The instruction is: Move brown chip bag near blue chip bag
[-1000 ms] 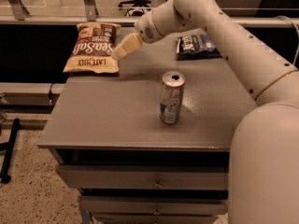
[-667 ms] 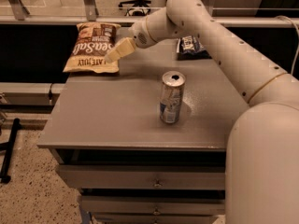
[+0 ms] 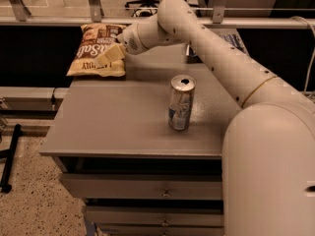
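Observation:
The brown chip bag lies flat at the table's far left corner, brown at the top with a tan lower band. My gripper is over the bag's lower right part, low and close to it; I cannot tell whether it touches. The blue chip bag lies at the far right of the table. My arm hides most of it, and only a strip shows behind the arm.
An opened silver drink can stands upright near the middle of the grey table. My arm stretches across the far right of the table. Drawers sit below the front edge. A rail runs behind the table.
My gripper has moved left and down, from beside the brown bag's right edge to over its lower right part. The arm now covers more of the blue bag.

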Robot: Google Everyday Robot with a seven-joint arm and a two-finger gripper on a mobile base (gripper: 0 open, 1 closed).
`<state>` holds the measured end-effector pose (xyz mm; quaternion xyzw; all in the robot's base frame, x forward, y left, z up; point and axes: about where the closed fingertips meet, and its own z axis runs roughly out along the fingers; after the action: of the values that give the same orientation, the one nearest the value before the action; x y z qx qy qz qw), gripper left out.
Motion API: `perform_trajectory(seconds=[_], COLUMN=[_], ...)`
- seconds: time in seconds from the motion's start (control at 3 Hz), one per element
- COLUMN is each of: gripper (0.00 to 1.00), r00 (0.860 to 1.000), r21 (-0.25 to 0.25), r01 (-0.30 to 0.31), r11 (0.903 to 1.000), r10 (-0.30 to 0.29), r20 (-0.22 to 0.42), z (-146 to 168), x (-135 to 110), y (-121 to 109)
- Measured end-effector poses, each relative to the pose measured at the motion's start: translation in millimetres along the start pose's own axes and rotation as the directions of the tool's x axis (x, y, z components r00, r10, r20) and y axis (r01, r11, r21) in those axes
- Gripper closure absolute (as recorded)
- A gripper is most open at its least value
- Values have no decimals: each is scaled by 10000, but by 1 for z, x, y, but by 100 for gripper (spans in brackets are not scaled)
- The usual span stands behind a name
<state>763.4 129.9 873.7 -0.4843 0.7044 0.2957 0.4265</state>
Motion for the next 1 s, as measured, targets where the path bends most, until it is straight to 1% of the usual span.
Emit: perform_trajectory(seconds=[0.33,0.67,1.0], gripper=[41,64,88], r00=[9998,9997,9997], r21=[18,135,347], r01=[-113,-202,-207], r11=[9999,9997,9992], r10=[112,200,202], r20=[148,160,171], z=[16,21,16], x=[-1,2,2], y=[1,1,-1])
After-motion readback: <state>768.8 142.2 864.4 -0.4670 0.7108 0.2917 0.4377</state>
